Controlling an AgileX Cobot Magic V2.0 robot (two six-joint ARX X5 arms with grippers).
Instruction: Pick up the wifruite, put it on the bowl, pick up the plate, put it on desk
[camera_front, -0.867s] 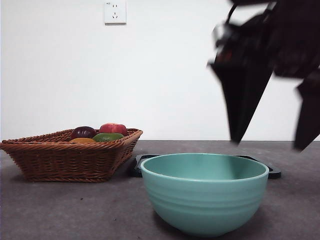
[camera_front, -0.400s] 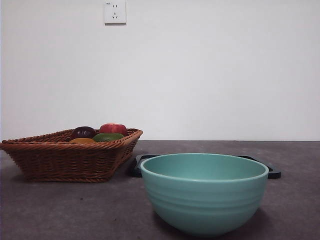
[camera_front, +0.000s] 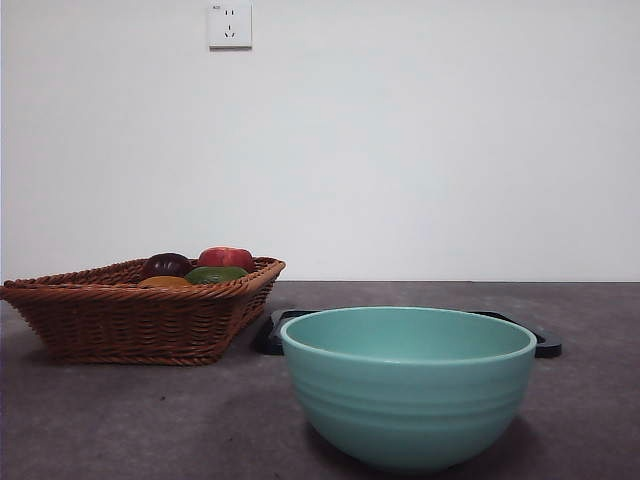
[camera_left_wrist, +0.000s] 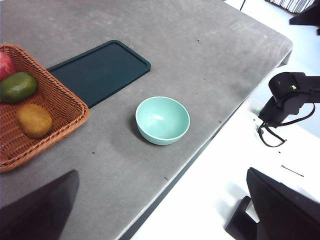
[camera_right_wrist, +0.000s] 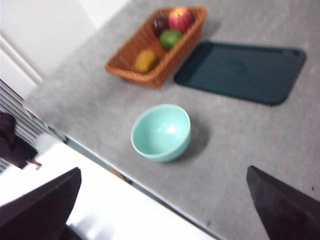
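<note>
One mint-green bowl (camera_left_wrist: 162, 120) stands on the desk (camera_left_wrist: 210, 60), along with one dark tray (camera_left_wrist: 100, 70) and one wicker basket (camera_left_wrist: 65, 107). The basket holds four fruits: one orange-brown wifruite (camera_left_wrist: 34, 120), one green fruit (camera_left_wrist: 18, 86), one red apple (camera_right_wrist: 181, 18) and one dark purple fruit (camera_right_wrist: 160, 23). One wall socket (camera_front: 230, 24) shows on the wall behind.

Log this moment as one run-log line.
orange-brown oval wifruite: in wicker basket | mint-green ceramic bowl: empty | left gripper, right gripper: open, raised
</note>
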